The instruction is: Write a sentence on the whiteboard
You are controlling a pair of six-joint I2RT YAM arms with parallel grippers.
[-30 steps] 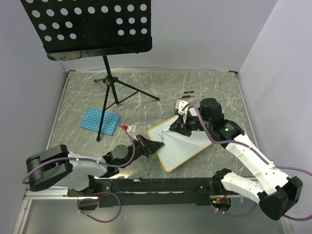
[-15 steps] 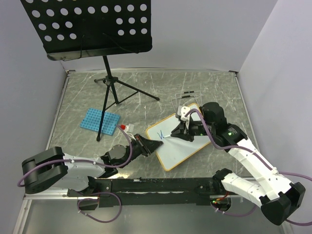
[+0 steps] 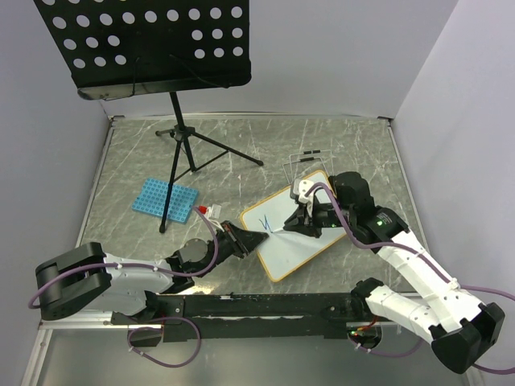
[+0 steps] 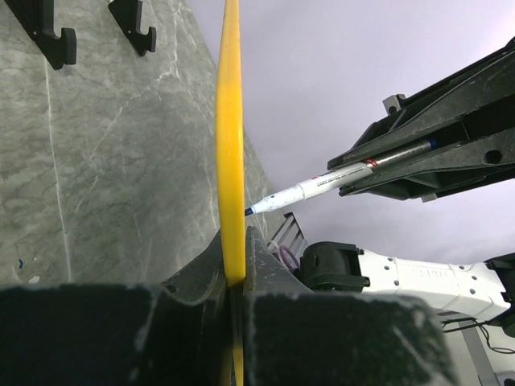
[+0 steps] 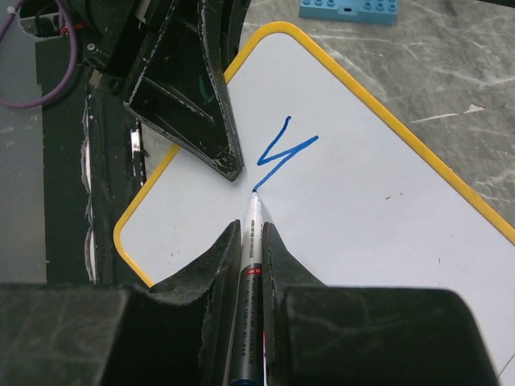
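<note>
Whiteboard [image 3: 310,245] is held up above the surface [image 3: 346,145], right of middle, turned on the diagonal, yellow-orange frame. Left fingers [image 3: 256,240] are clamped narrow on the middle of its short left edge; in the left wrist view the frame edge [image 4: 230,121] runs straight up between them [image 4: 236,243]. Right fingers [image 3: 291,223] are pinched tight on a marker [image 5: 253,213], white barrel, blue tip touching the board face [image 5: 378,201]. Sentence [image 5: 283,151] is only one blue zigzag stroke, near the board's left edge [image 3: 265,220], with the tip at its lower end. The two sets of fingers are close together over that edge, not touching. Two small black hooks [image 4: 56,40] show on the holder beyond the board.

Small white and red item [image 3: 209,211] is part of the left gripper, just behind the fingers. Farther left, a blue perforated rack [image 3: 165,199] lies flat; cannot tell if anything is in its holes. One stand leg crosses in front of the rack's right end. Thin wire holder [image 3: 304,165] stands just beyond the board's far corner, with a dark stick-like thing across its top. Black perforated music stand [image 3: 145,44] is at the far-left corner, its tripod legs [image 3: 187,149] spread toward the middle.
</note>
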